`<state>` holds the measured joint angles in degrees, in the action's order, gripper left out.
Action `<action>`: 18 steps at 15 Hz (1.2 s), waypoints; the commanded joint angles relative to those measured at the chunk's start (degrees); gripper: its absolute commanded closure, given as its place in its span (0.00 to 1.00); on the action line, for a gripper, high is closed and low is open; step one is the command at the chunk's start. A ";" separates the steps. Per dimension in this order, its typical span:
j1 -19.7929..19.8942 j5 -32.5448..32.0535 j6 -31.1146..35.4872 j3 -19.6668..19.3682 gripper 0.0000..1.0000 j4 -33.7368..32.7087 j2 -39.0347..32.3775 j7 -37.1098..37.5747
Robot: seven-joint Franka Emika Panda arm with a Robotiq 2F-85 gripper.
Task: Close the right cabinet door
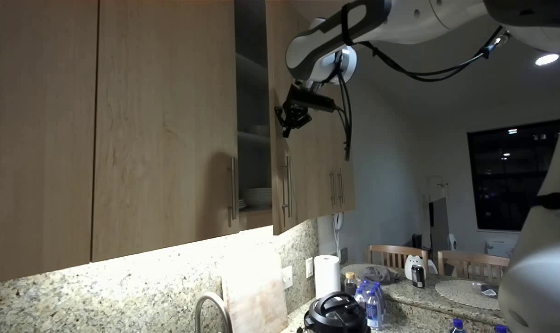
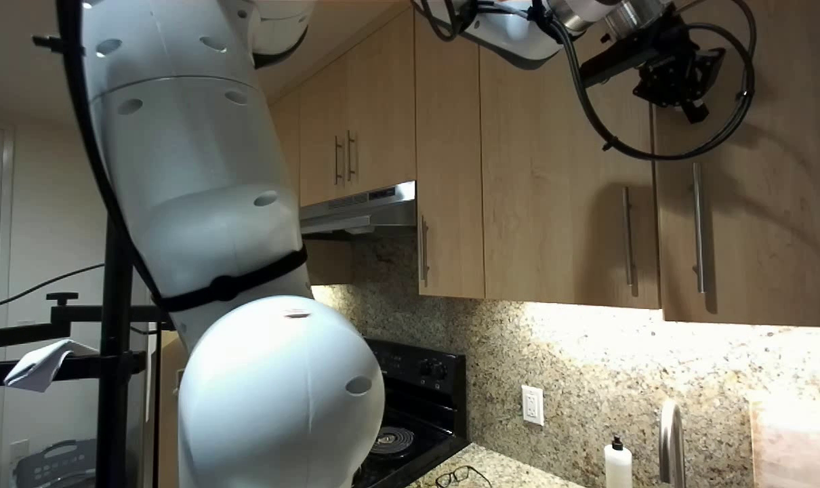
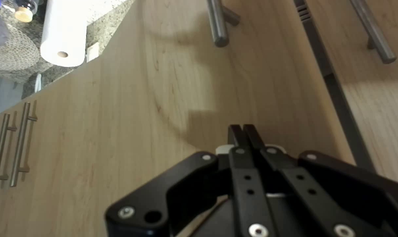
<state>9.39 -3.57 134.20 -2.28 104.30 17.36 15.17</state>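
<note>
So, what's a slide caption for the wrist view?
Shut gripper in front of the ajar right cabinet door, whose metal handle enters from the top edge.

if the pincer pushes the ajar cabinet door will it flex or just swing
The ajar cabinet door looks flat and rigid, so it should barely flex. In an exterior view its near edge stands out from the cabinet, so a push would probably swing it shut. The shut pincer might slide on its smooth-looking face.

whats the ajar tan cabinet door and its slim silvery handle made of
The ajar tan cabinet door looks like matte wood or laminate; its grain fits either. Its slim silvery bar handle seems satin-finished metal, judging by the grey sheen.
</note>
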 commanded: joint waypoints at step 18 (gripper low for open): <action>-5.66 3.35 -2.44 -0.42 0.94 -13.60 -11.72 -4.47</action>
<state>4.06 -0.67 133.51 -2.77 94.80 8.62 12.71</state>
